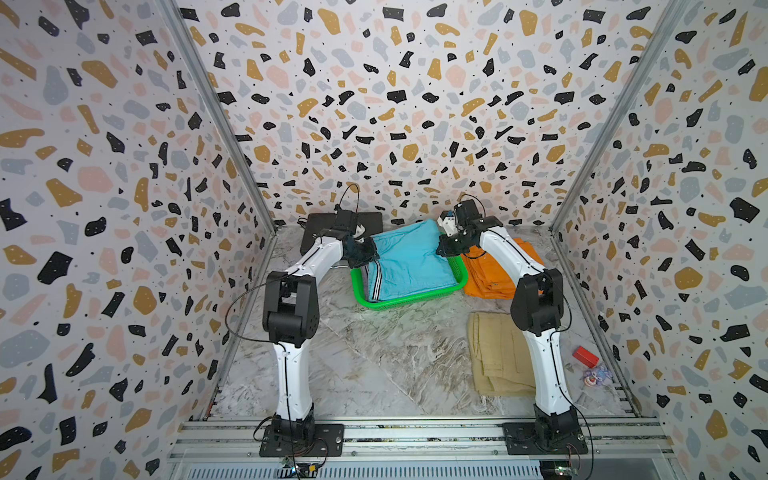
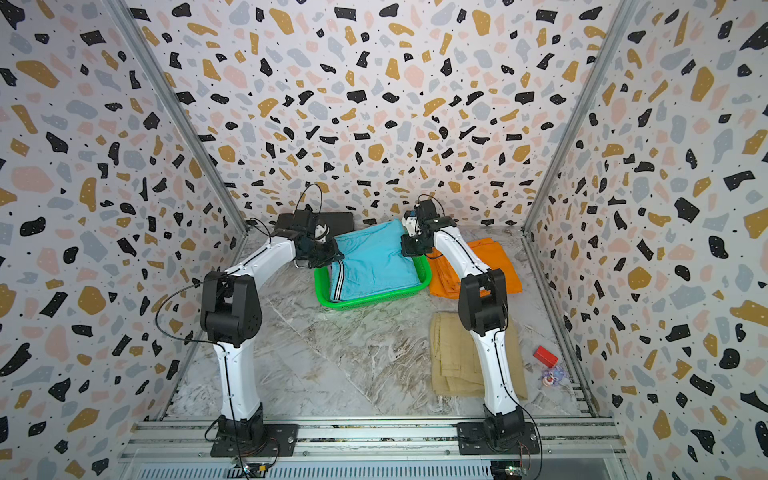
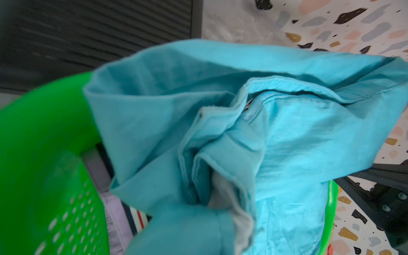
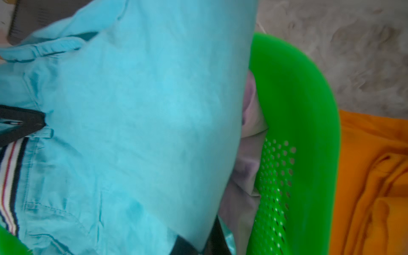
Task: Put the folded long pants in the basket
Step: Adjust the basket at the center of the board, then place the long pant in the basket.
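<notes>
Four pants, one basket [image 1: 415, 300].
Your left fingers [image 1: 368, 254] and right fingers [image 1: 445, 248] pinch teal pants [image 1: 409, 259] above lilac pants [image 4: 249, 154]; orange pants [image 1: 490, 274] lie right; only top views show khaki pants [image 1: 494, 353].

I'm working over a grey-and-white marbled tabletop [image 1: 374, 365]. The green basket [image 1: 415, 300] sits on it towards the far wall, with a flat black case [image 1: 372, 224] behind it on the left. The orange pants [image 1: 490, 274] lie just beside the basket's right side, the khaki pants [image 1: 494, 353] nearer me, and a red block [image 1: 585, 356] and a small colourful trinket [image 1: 596, 376] lie by the right wall.
</notes>
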`<action>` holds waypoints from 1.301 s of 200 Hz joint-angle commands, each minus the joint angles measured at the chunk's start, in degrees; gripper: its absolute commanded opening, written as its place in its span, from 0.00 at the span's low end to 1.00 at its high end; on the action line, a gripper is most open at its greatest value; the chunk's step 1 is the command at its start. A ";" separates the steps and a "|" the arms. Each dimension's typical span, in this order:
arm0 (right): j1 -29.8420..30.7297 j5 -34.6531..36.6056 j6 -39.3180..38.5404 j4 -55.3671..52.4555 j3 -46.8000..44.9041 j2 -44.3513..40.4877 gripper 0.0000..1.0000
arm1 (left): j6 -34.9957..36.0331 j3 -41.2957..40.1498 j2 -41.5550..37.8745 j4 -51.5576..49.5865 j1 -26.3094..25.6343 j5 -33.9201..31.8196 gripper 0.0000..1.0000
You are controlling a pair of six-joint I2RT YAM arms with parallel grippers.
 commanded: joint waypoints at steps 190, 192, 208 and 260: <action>2.36 6.88 14.83 9.13 -38.63 -29.78 0.46 | 4.47 -4.63 -9.13 -5.31 1.73 -0.38 0.58; 2.36 7.04 14.89 9.03 -38.75 -30.26 0.47 | 4.28 -4.93 -9.64 -5.36 1.73 -0.51 0.58; 2.58 7.85 14.64 8.37 -39.61 -33.74 0.48 | 2.70 -6.85 -13.61 -5.75 1.73 -1.79 0.59; 4.50 9.98 7.96 7.37 -29.54 -32.81 0.36 | 2.27 1.02 -13.38 -6.09 1.18 3.76 0.48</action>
